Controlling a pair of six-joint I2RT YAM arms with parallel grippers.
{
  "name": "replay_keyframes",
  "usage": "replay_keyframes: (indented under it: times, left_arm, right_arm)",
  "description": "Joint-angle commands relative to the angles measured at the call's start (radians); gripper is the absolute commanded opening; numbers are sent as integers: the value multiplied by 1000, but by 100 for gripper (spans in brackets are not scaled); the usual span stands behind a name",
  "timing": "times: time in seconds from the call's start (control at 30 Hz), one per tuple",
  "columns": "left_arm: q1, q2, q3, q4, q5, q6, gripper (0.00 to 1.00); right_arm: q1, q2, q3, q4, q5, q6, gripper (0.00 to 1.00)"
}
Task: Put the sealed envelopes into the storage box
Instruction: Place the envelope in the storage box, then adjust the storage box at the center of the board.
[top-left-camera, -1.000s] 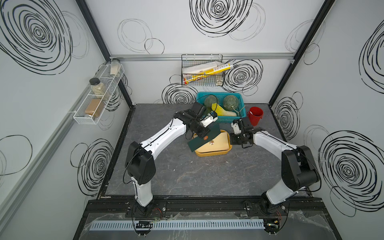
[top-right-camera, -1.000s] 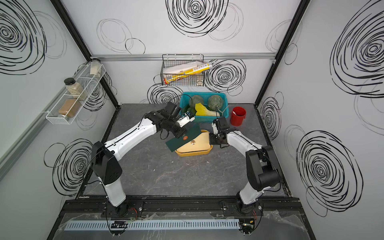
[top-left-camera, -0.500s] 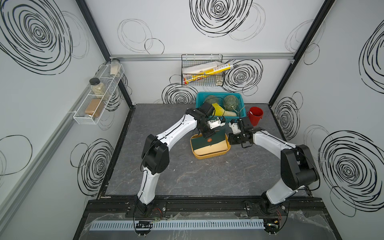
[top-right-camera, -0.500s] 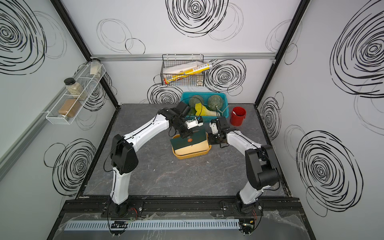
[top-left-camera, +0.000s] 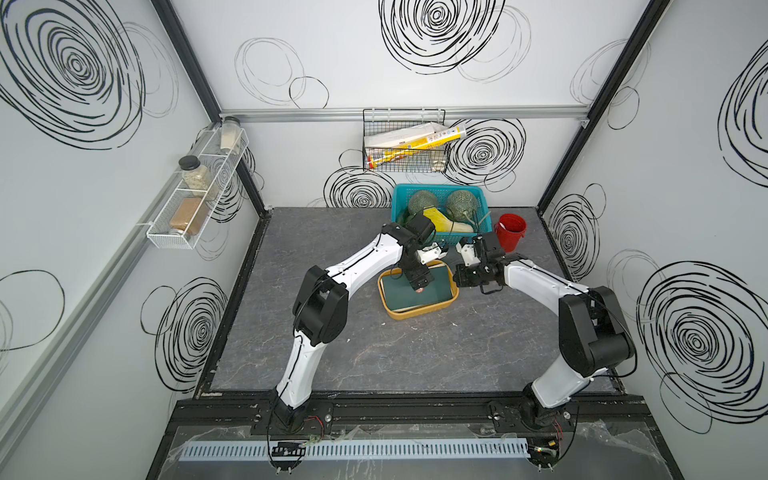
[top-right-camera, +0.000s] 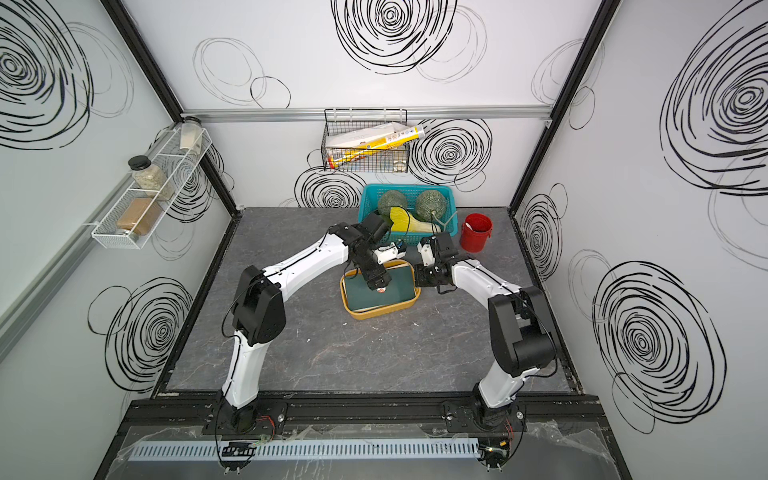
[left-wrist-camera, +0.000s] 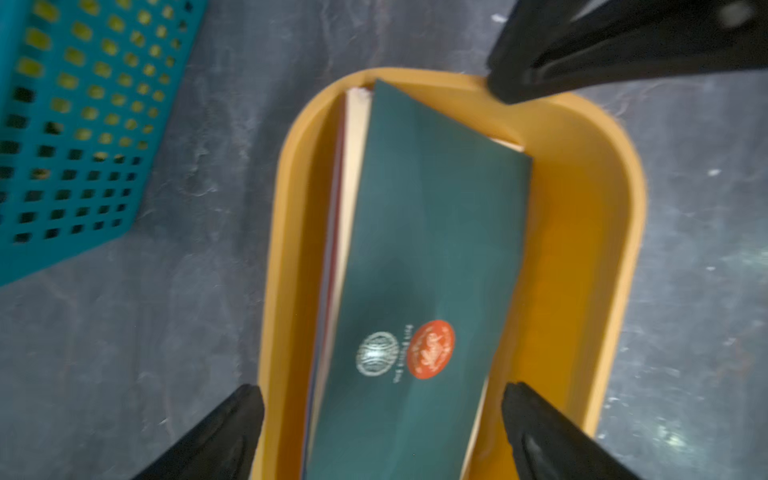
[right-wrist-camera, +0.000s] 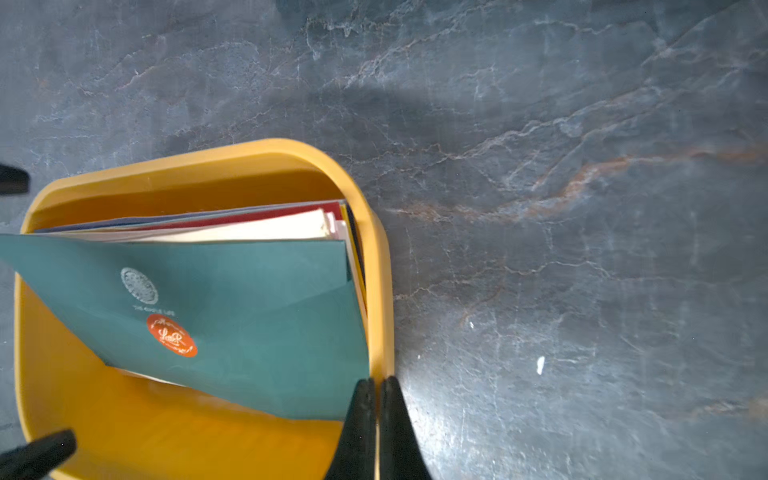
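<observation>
just released: a dark green paper envelope with a round red seal sticker (left-wrist-camera: 419, 257), now lying inside the shallow mustard-yellow plastic tub (top-left-camera: 417, 312), on top of a stack of cream, red and navy paper envelopes (right-wrist-camera: 266, 226). a second ago, clamped in the left gripper (left-wrist-camera: 382, 397) and hanging tilted over the tub's near edge; half a second ago, lowered onto the stack; now free, with the jaws wide apart and nothing between them, hovering just above the sticker end.

no neat landing: skewed across the stack, not square to the walls, resting slanted on papers that lean to one long wall, with bare tub floor showing along the other.

right gripper (right-wrist-camera: 377, 384) unmoved through that second, jaws pressed together right at the tub's rim; perhaps nipping the wall to steady it, but cannot tell from the wrist view.

for the task: one more envelope delivered. no loose envelope to be seen on the grey marbled tabletop (top-left-camera: 374, 353) in both top views, nor beside the teal perforated plastic basket (left-wrist-camera: 70, 124) or the red plastic cup (top-left-camera: 510, 231), so probably the last of them. left to do, at most: nudge the green one square to settle it flat, then lift both arms clear. risk there: dragging the paper back out with an open finger.
</observation>
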Motion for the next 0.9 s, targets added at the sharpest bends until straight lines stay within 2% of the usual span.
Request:
replay_keyframes:
  times: [0.0, 0.13, 0.23, 0.33, 0.57, 0.73, 0.87]
  left_arm:
    - [41, -101, 8, 142, -219, -133, 99]
    - [91, -279, -116, 314, -339, -291, 99]
    - [140, -376, -214, 330, -353, -431, 99]
    - [212, -434, -302, 289, -283, -551, 99]
    - [284, -557, -555, 311, -217, -709, 99]
    - [299, -621, -700, 368, -130, -779, 99]
    - [304, -633, -741, 374, -129, -800, 99]
  right_arm:
    - [3, -4, -45, 8, 26, 92, 2]
    - [4, -55, -104, 68, 27, 190, 2]
    - [3, -79, -138, 94, 5, 257, 2]
    - [6, -99, -199, 148, -45, 339, 2]
    - [26, -164, -211, 106, -22, 340, 17]
    - [34, -166, -259, 188, -108, 443, 20]
    - [69, -161, -240, 199, -123, 495, 22]
